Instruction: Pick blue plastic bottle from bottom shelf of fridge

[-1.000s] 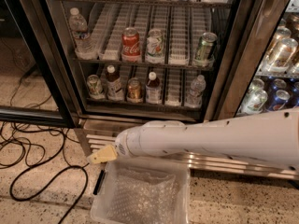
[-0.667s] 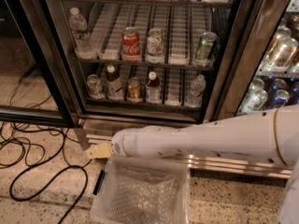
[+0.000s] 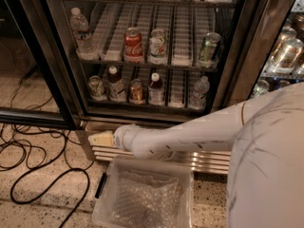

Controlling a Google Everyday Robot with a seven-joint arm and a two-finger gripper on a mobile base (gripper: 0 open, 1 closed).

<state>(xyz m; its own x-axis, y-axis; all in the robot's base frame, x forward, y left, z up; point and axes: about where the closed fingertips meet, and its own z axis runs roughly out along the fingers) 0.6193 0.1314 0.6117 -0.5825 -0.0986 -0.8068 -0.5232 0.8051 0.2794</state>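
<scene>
Near the bottom shelf's (image 3: pixel 176 88) front edge, the blue plastic bottle (image 3: pixel 156 89) stands reachable; my gripper (image 3: pixel 101 139) hangs below-left, whether open I cannot tell.

gripper (image 3: pixel 100 138) low by fridge (image 3: pixel 237 65) base grille (image 3: pixel 204 161), left of centre, well below bottom shelf (image 3: pixel 176 87). blue plastic bottle (image 3: pixel 155 89) stands upright on that shelf, just right of an empty lane. white arm (image 3: pixel 190 137) reaches in fr the right, above a clear bin (image 3: pixel 147 159) on the floor.

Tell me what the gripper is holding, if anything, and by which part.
Nothing. The gripper sits low at the fridge grille; the blue plastic bottle stands untouched on the bottom shelf.
</scene>
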